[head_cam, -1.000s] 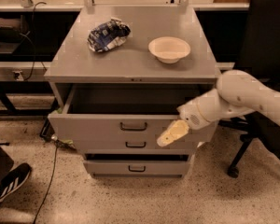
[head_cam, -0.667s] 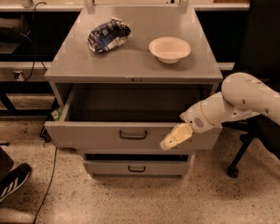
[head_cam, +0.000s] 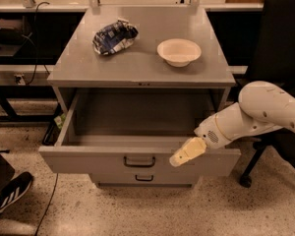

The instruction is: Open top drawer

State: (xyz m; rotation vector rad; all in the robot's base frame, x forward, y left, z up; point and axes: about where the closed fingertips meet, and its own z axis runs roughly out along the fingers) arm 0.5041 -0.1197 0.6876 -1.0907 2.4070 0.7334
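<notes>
Camera view — one open drawer (head_cam: 88, 162), jaws front-right.

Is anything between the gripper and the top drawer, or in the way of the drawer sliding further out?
Nothing visible. The gripper is at the top drawer's front edge, beside its handle. The shoe lies off to the side, outside the drawer's path.

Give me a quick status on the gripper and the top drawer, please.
Gripper at top drawer front, right of handle. Drawer stands wide open. Shoe on floor at left, apart from it.
</notes>
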